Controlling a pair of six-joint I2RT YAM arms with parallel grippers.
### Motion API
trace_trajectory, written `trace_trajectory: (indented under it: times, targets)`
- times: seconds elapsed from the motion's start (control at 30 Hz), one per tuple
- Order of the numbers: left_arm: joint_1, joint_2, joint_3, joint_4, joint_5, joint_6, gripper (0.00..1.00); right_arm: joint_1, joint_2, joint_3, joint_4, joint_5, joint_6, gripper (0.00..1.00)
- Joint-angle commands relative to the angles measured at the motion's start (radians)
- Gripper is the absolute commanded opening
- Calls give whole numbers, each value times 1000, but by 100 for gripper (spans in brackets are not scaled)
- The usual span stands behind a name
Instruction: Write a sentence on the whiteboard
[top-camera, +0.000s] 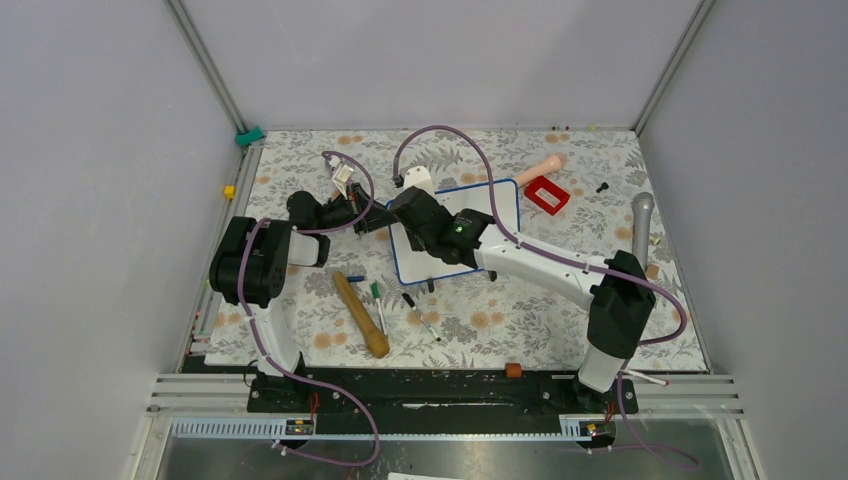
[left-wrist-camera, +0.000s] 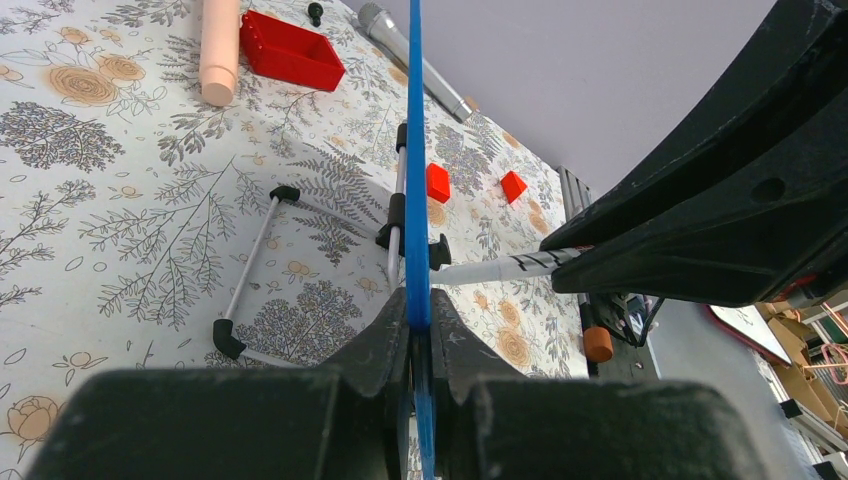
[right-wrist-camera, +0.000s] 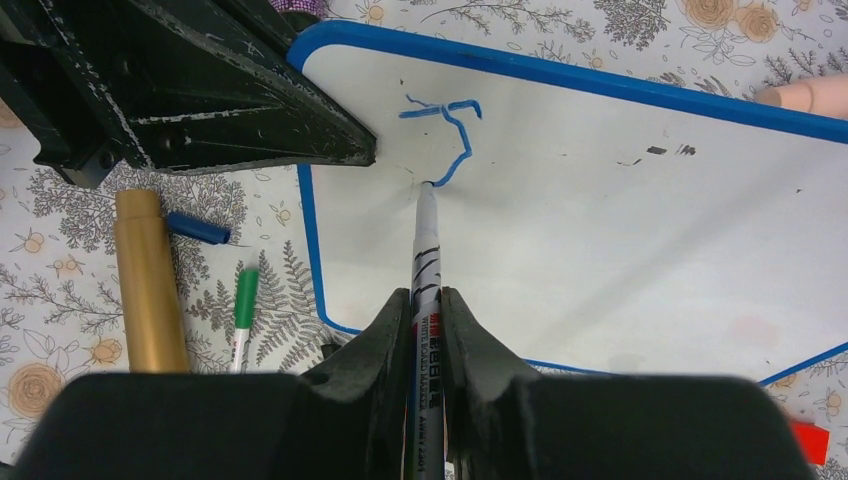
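**Marker tip on board, one letter down**

Right hand (right-wrist-camera: 427, 300), closest to its wrist lens, is clenched on a marker (right-wrist-camera: 425, 240) with a grey barrel and black print. The tip touches the whiteboard (right-wrist-camera: 620, 230).

Whiteboard: one, glossy white, with a thin blue frame (left-wrist-camera: 415, 150) and rounded corners. It sits mid-bench, between the two arms, on the floral cloth. A few small dark flecks (right-wrist-camera: 665, 150) mark its upper area.

Sentence (right-wrist-camera: 455, 135): one blue mark only, a J-like hook with a crossbar, near the board's corner. The marker tip rests at its lower end.

Left hand (left-wrist-camera: 418, 310) is clamped on the board's blue edge, with the frame running straight between its fingers. A white wire stand (left-wrist-camera: 250, 270) with black ends shows beside the board.

Count on the bench (top-camera: 300, 330):
- 1 tan wooden cylinder (top-camera: 360, 315)
- 1 green-capped pen (top-camera: 376, 295)
- 1 black-ended pen (top-camera: 420, 313)
- 1 loose blue cap (right-wrist-camera: 197, 228)
- 1 red tray (top-camera: 546, 194)
- 1 peach cylinder (top-camera: 540, 168)
- 1 grey rod (top-camera: 641, 225) at the right edge
- 1 small black screw (top-camera: 602, 186)
- 2 small red blocks (left-wrist-camera: 437, 182)
- 1 orange piece (top-camera: 513, 370) on the front rail
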Motion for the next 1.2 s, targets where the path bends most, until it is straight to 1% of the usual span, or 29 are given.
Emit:
trace_trajectory:
  times: [0.0,0.5,0.8,0.9,1.03,1.1,1.17]
  targets:
    - [-15,16,-11,73,67,101,0,0,9,33,26,-11,-22,0]
    - [-16,18,-10,73,69,103,0,0,-16,8,85,-23,-49,0]
    - [-16,16,-11,73,67,103,0,1,-29,-3,93,-15,-52,0]
    - [-15,17,-11,74,67,101,0,1,-106,-103,174,0,-51,0]
    - [-16,16,-11,73,68,101,0,1,-258,-288,359,24,-55,0]
    - [-16,14,-11,72,68,100,0,0,-284,-329,399,45,-53,0]
    - [-16,15,-11,74,68,100,0,0,-271,-315,378,65,-48,0]
